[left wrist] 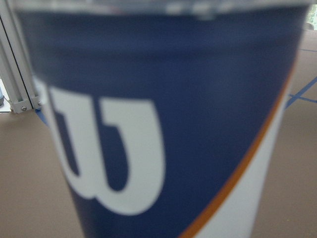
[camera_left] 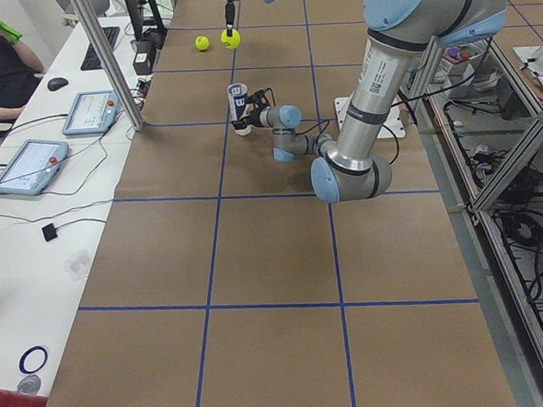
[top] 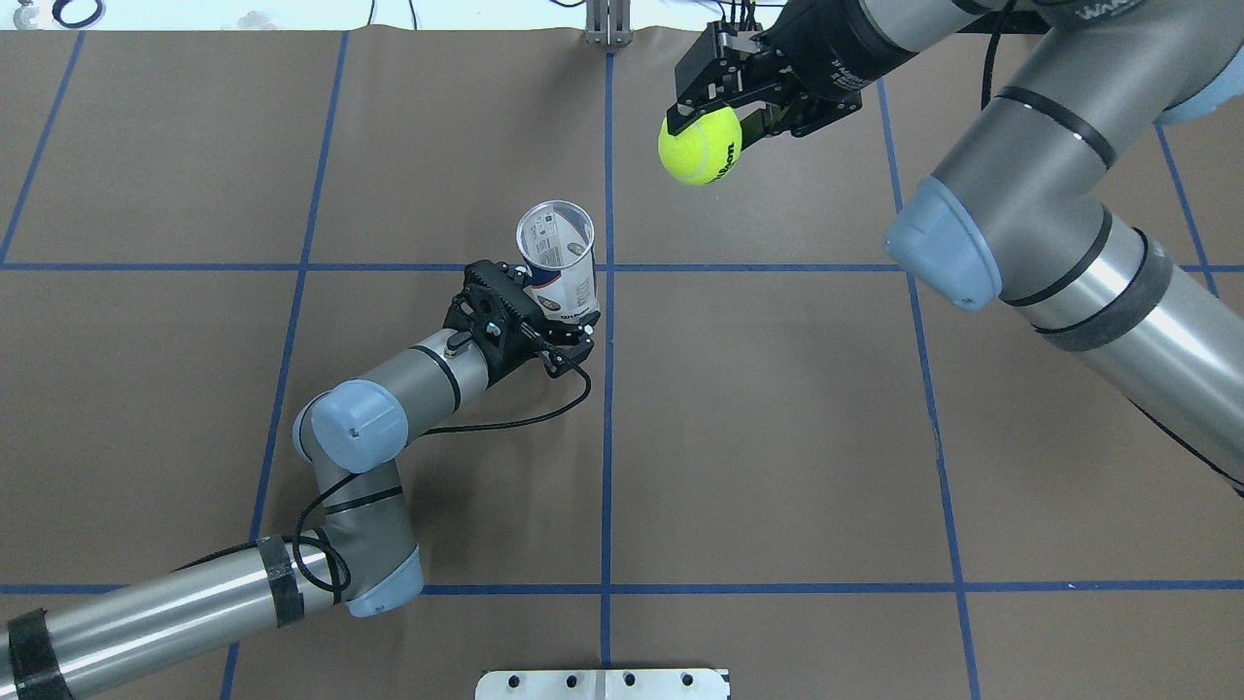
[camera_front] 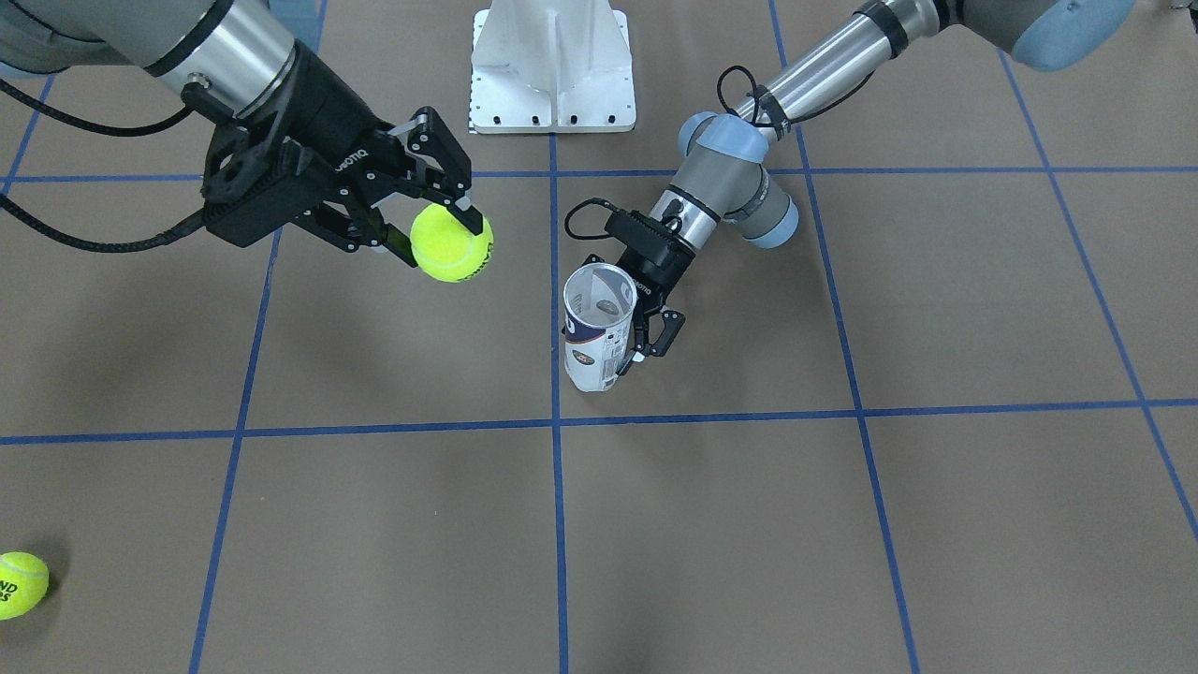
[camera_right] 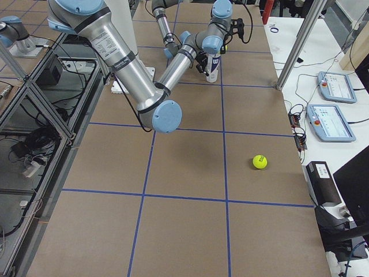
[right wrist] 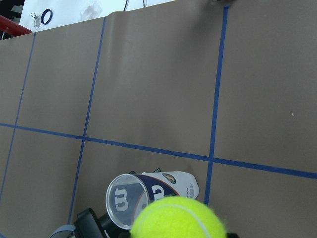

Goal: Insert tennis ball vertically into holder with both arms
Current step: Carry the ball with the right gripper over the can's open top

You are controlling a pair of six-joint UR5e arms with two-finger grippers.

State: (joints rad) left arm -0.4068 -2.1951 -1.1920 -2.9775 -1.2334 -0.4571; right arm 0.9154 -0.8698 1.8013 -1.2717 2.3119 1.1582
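Note:
The holder [camera_front: 596, 328], a clear can with a navy-and-white "W" label, stands upright on the brown table with its open mouth up. My left gripper [camera_front: 632, 339] is shut on its lower body from the side. The label fills the left wrist view [left wrist: 158, 124]. My right gripper [camera_front: 445, 236] is shut on a yellow-green tennis ball [camera_front: 452, 244] and holds it in the air. In the overhead view the ball [top: 700, 145] is beyond and to the right of the can's mouth [top: 555, 235]. In the right wrist view the ball [right wrist: 179, 218] sits just below the can [right wrist: 130, 201].
A second tennis ball [camera_front: 20, 585] lies loose near the table's far edge on the robot's right; it also shows in the exterior right view [camera_right: 259, 161]. The white metal pedestal base [camera_front: 552, 70] stands at the robot's side. Blue tape lines grid the table.

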